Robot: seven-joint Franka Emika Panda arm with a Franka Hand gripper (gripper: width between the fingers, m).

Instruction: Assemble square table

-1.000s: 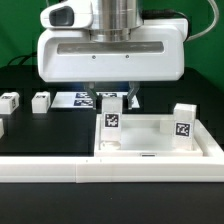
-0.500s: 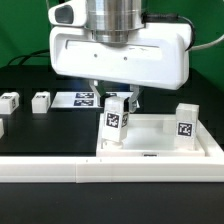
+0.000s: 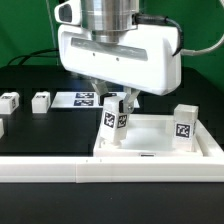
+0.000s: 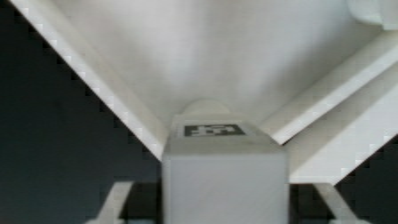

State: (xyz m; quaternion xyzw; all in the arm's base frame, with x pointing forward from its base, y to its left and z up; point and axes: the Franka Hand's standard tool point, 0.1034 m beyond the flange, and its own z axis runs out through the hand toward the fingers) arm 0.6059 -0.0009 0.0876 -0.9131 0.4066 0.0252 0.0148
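The square table's white slab (image 3: 158,141) lies flat with its raised rim up, at the exterior view's right. A white tagged leg (image 3: 113,122) stands tilted in the slab's near corner at the exterior view's left. My gripper (image 3: 115,100) comes down over this leg and is shut on its upper part, one finger on each side. In the wrist view the leg (image 4: 222,170) fills the middle between my fingers (image 4: 121,200), with the white slab (image 4: 231,50) beyond it. A second leg (image 3: 183,126) stands at the slab's right end.
Two loose legs (image 3: 9,101) (image 3: 41,101) lie on the black board at the exterior view's left, and another shows at the frame's edge (image 3: 2,127). The marker board (image 3: 84,98) lies behind the gripper. A long white rail (image 3: 60,170) borders the front.
The gripper's body has turned in place while still closed on the leg. The leg has turned slightly with it at the same corner.
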